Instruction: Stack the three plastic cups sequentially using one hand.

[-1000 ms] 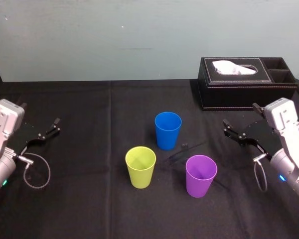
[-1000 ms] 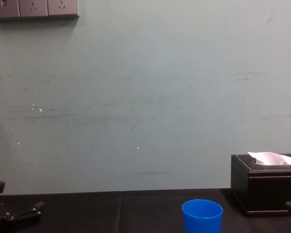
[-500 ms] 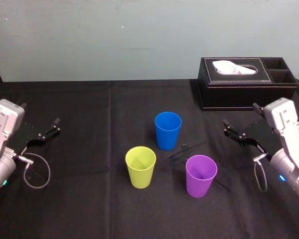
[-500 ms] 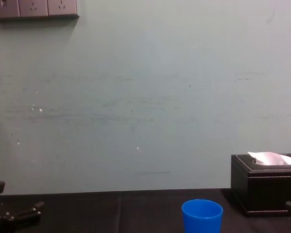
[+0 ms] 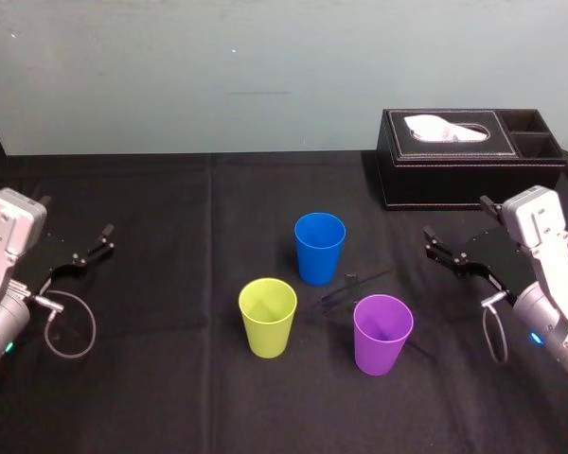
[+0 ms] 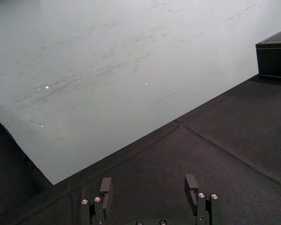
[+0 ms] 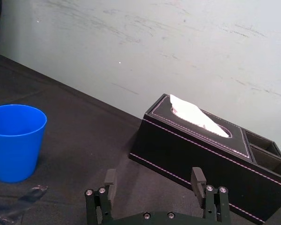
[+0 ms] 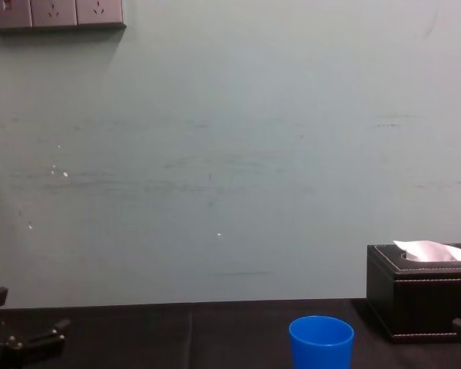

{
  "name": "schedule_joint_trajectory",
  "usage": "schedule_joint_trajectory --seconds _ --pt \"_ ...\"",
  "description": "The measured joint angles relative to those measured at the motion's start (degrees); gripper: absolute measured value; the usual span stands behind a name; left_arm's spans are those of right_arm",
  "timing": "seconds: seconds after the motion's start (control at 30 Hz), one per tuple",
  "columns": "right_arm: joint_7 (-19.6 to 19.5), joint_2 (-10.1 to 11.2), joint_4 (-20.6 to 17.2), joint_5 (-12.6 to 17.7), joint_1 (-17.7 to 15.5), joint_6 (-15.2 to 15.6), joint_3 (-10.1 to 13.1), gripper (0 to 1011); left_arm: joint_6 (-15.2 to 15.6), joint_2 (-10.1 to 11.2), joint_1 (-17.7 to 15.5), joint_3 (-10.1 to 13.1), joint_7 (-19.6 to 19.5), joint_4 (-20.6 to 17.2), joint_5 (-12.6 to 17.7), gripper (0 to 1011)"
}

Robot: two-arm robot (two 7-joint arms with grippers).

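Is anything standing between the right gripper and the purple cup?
Nothing visible. Bare black cloth lies between the open right gripper and the purple cup. The tissue box sits farther back, off that line.

No readable text — none anywhere.

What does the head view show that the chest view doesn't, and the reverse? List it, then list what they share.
Head view, not chest view: the yellow-green cup and the purple cup, standing apart on the black table in front of the blue cup. Chest view, not head view: the wall sockets at the top left. Both: the blue cup, the tissue box, and the left gripper and right gripper, open and parked at the sides.
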Motion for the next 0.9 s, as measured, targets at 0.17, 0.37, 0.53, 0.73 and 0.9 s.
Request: schedule_joint_trajectory --seconds 0.17,0.37,0.53,0.73,0.9 --pt "0.05 -0.41 -0.94 -0.1 -0.48 0.8 1.03 1004 0.0 0.0 0.0 0.0 0.0 0.0 0.0 1010" --pt "1.11 0.14 -3.67 0.96 -2.0 1.79 3.18 1004 0.0 0.0 0.0 0.0 0.0 0.0 0.0 1010" --pt "2.65 1.34 -6.05 2.26 -3.58 2.28 5.07 1004 0.0 0.0 0.0 0.0 0.0 0.0 0.0 1010" --pt "6.2 3.96 -10.2 5.46 -6.66 3.12 8.41 1004 0.0 0.0 0.0 0.0 0.0 0.0 0.0 1010" --pt "9.73 6.48 -13.0 7.87 -9.29 3.52 10.59 1004 0.0 0.0 0.0 0.0 0.0 0.0 0.0 1010"
